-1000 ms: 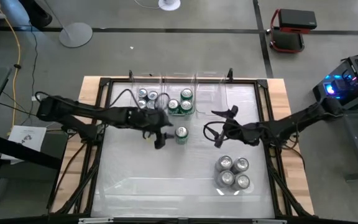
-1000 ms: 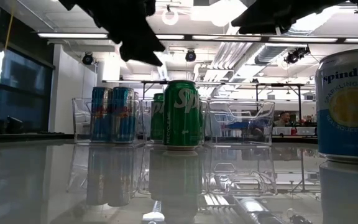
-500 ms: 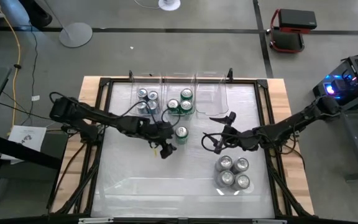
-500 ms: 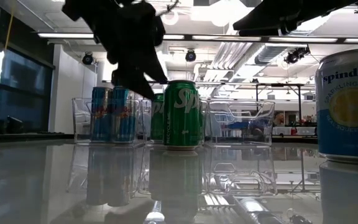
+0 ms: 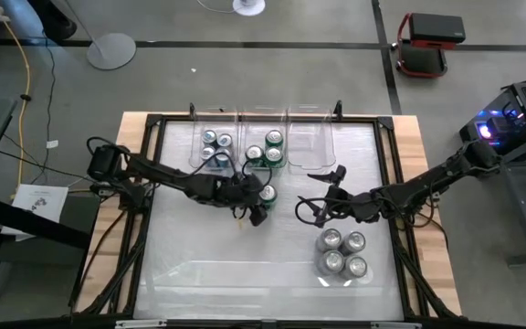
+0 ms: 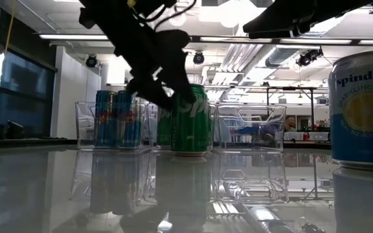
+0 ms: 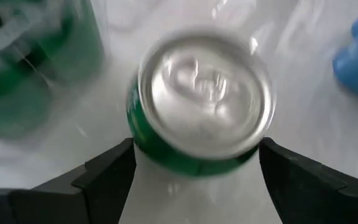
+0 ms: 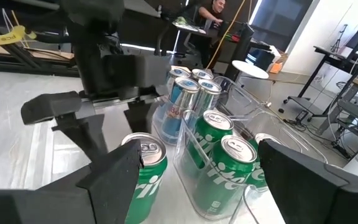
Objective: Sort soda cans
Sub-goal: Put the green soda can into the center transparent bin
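A green soda can stands upright on its base on the white table, just in front of the middle bin. My left gripper comes down at it slantwise from the left, open. Its two fingers stand on either side of the can, and no touch shows. My right gripper hovers open to the can's right, holding nothing. Blue cans stand in the far left clear bin. Green cans stand in the middle bin. Several blue and white cans stand grouped at the near right.
The third clear bin, right of the green one, holds nothing. The bins line the table's far edge. A black frame rail runs around the table. A blue and white can looms close in the low view.
My left gripper has come down and moved right toward the loose green can. Its wrist has rolled and its fingers have spread wider, ending on either side of the can. The can has stayed put. My right gripper has barely moved.
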You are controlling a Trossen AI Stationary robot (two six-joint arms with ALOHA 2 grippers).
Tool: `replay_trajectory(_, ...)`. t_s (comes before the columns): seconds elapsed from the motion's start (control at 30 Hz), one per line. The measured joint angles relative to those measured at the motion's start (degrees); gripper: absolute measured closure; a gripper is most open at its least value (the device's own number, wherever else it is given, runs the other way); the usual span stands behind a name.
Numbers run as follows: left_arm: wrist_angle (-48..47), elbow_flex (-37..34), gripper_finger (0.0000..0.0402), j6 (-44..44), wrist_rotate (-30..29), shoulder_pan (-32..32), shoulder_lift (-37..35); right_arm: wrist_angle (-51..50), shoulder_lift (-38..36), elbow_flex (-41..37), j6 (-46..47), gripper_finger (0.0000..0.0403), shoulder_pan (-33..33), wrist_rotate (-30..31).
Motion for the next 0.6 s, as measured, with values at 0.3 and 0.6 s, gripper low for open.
replay_trajectory(0.3, 8.1, 0.0, 0.0085, 5.6, -9.0, -1.1, 0.5, 0.0, 0.0, 0.0, 0.2, 0.0089, 0.0, 0.1)
replay_trajectory(0.6, 10.0, 0.0, 0.0089, 10.5, -7.3, -0.3, 1.5, -0.1, 0.0, 0.1, 1.0, 0.0089, 0.0, 0.1)
